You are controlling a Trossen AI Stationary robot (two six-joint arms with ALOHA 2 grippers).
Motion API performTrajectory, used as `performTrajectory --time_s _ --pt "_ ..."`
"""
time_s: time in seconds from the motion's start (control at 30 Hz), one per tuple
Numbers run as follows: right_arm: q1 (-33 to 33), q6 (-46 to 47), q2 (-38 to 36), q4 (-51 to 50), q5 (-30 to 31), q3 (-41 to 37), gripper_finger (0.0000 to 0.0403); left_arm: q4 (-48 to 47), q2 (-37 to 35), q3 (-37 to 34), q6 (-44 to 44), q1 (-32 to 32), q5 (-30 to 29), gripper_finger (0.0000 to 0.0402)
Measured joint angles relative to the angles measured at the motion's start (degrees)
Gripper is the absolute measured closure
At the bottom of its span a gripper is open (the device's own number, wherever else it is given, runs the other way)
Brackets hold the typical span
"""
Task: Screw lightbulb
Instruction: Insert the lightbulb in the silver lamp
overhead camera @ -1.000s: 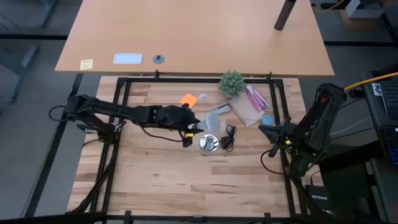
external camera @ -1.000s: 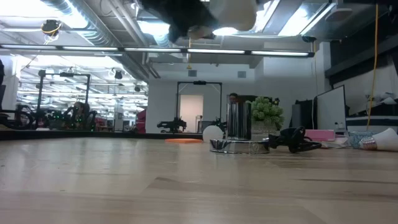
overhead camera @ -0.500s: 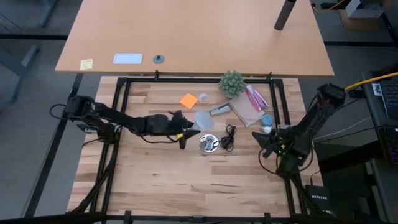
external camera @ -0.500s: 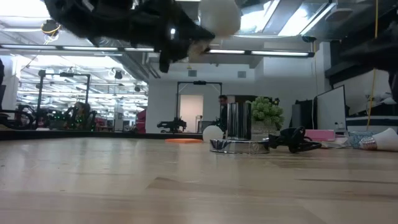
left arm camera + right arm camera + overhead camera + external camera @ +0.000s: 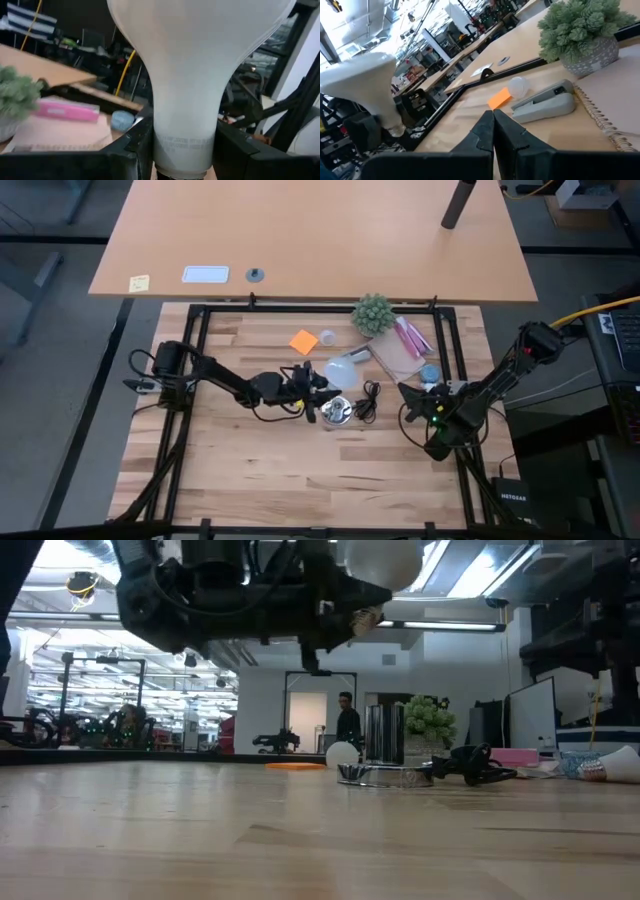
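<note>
currently: left end effector [image 5: 182, 150] clamped on lightbulb [image 5: 192, 70] neck, leaving threads free | held above silver base [image 5: 336, 411] | right end effector [image 5: 494, 131] together, waiting near bench [image 5: 250, 480] edge

A small green plant in a grey pot [image 5: 373, 314] stands at the far edge of the wooden worktop [image 5: 250, 470]. Beside it lies a spiral notebook [image 5: 400, 360] with a pink pen-like thing [image 5: 410, 337] on top. An orange paper square [image 5: 303, 341] lies near a small clear ball [image 5: 327, 337]. A shiny silver round base [image 5: 336, 411] touches a curled black cord [image 5: 368, 402].
</note>
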Motion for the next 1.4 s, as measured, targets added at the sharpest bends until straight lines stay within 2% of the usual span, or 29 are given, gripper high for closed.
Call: performTrajectory --time_s 0.1,0.2,0.3,0.4,0.53,0.6,0.73,0.83,0.93,1.1,1.17,1.27,1.4 --pt "0.04 -0.7 -0.02 -0.68 -0.55 1.71 0.0397 -0.74 0.87 1.23 0.91 -0.02 0.35 0.0258" --pt "0.46 -7.82 -0.99 -2.14 -1.57 4.97 0.0397 -0.22 0.71 1.51 2.46 0.0 0.33 0.0259" --pt "2.64 -22.06 -3.71 -4.53 -2.99 10.19 0.0397 0.91 0.63 1.53 3.27 0.0 0.34 0.0259" --pt "4.42 -40.91 -6.02 -5.65 -5.53 16.11 0.0397 0.74 0.63 1.53 3.19 0.0 0.35 0.0257" --pt "4.85 -60.44 -8.15 -4.59 -13.09 21.41 0.0397 0.72 0.63 1.53 3.41 -0.17 1.28 0.0257" --pt "4.02 -65.75 -8.41 -3.78 -16.66 21.52 0.0397 0.69 0.63 1.53 3.41 -0.15 2.74 0.0258" --pt "1.06 -67.16 -8.32 -1.56 -22.27 19.12 0.0397 0.67 0.63 1.52 3.27 -0.2 3.85 0.0258" --pt "-1.37 -68.99 -8.3 7.04 -25.98 14.88 0.0397 0.67 0.63 1.51 3.27 -0.2 4.02 0.0256" --pt "-3.64 -74.97 -8.3 20.96 -31.76 9.37 0.0397 0.67 0.63 1.51 3.28 -0.17 4.02 0.0255" --pt "-8.73 -88.35 -8.3 50.43 -48.56 -0.97 0.0397 0.83 0.58 1.51 4.06 -0.17 4.02 0.0254" --pt "-11.19 -92.44 -8.31 59.67 -53.42 -4.48 0.0397 0.91 0.54 1.51 4.17 -0.17 4.04 0.0254" --pt "-15.46 -93.94 -8.3 67.35 -55.6 -8.67 0.0397 0.95 0.54 1.51 4.19 -0.17 4.04 0.0254" --pt "-21.51 -89.78 -8.3 70.05 -56.69 -10.71 0.0397 1.13 0.54 1.51 4.3 -0.17 4.04 0.0254"
